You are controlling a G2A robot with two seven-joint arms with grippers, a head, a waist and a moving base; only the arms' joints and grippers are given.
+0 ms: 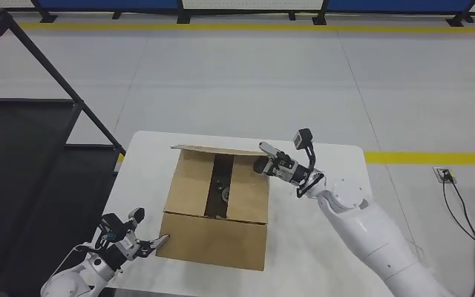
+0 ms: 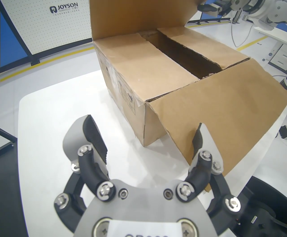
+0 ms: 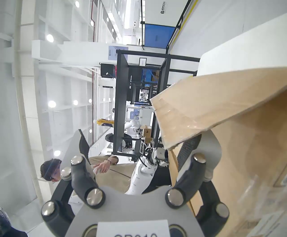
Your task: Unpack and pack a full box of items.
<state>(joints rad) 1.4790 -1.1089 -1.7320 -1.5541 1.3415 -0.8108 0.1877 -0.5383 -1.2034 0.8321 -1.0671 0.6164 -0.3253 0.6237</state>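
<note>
Brown cardboard box sits approx. mid-table on the white round-cornered table. Its two inner flaps are folded flat over the top w/ a dark gap btwn them. Something dark lies down in the gap, can't tell what. The far flap at the box's 12 o'clock stands about upright. The near flap at 6 o'clock is swung out and hangs down the front.

Left gripper is at approx. 8 o'clock of the box, low over the table, just off the near flap's side edge. In the left wrist view the left gripper is spread wide w/ nothing btwn the fingers. One finger is out over bare table, and the other's tip sits right at the near flap edge. Touching or just beside, can't tell. The box corner faces this cam, w/ the far flap rising behind it.

Right gripper is at approx. 2 o'clock of the box, up at the end of the far flap. In the right wrist view the right gripper is also spread, not pinching. The far flap corner pokes in btwn the fingers and lies across one finger's pad. The other finger is well apart from it, in open air.
</note>
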